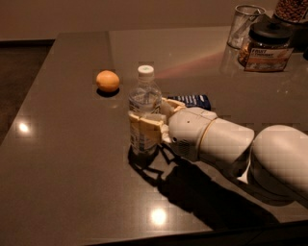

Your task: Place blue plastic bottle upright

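One gripper (pixel 148 119), coming in from the right edge of the desk (pixel 67 182), opening around the bottle (pixel 144 98) at label height. Its front finger (pixel 144 129) lies across the bottle's near side. The second one shows behind the bottle on the far side. Bottle sits between them as they open.

Bottle is upright, white cap (pixel 146 70) on top, clear upper body. The label is mostly hidden by the front finger. Position is about mid-desk between the far and near edges. Base is at desk level with its shadow directly under it; can't tell if it's actually touching.

White arm (pixel 226 141) runs from the gripper back toward the right edge. Its shadow falls on the desk toward the near edge.

Wrapper (pixel 192 101): flat, dark blue, just behind the gripper on the far side and partly covered by it.

Orange (pixel 107 80): past the bottle toward the far-left corner, near the bottle but apart from it.

Far-right corner holds a clear glass (pixel 245 24) and, just beside it, a dark-lidded jar (pixel 267 45) with a printed label. Both are well apart from the gripper. A container (pixel 291 9) with brown contents stands behind the jar, cut off at the top.
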Tool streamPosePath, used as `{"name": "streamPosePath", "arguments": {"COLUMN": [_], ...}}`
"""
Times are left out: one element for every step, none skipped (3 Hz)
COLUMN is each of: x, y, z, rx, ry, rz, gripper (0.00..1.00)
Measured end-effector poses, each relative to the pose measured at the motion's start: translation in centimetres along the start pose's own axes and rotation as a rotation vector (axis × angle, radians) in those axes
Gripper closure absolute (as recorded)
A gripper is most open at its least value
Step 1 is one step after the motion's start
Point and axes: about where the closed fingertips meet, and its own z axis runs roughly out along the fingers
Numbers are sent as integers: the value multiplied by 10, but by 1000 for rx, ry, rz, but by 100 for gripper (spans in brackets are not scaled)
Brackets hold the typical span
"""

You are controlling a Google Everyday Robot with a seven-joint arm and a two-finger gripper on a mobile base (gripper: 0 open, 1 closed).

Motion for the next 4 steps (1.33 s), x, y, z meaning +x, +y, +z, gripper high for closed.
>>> {"name": "streamPosePath", "arguments": {"x": [-3,-2,-2,-2], "y": [-2,-4,-7,-7], "z": [-2,0,1,1], "rx": [6,14,20,20], "ry": [38,42,40,40], "rz": [-4,51,104,104], "gripper": [52,20,0,0]}}
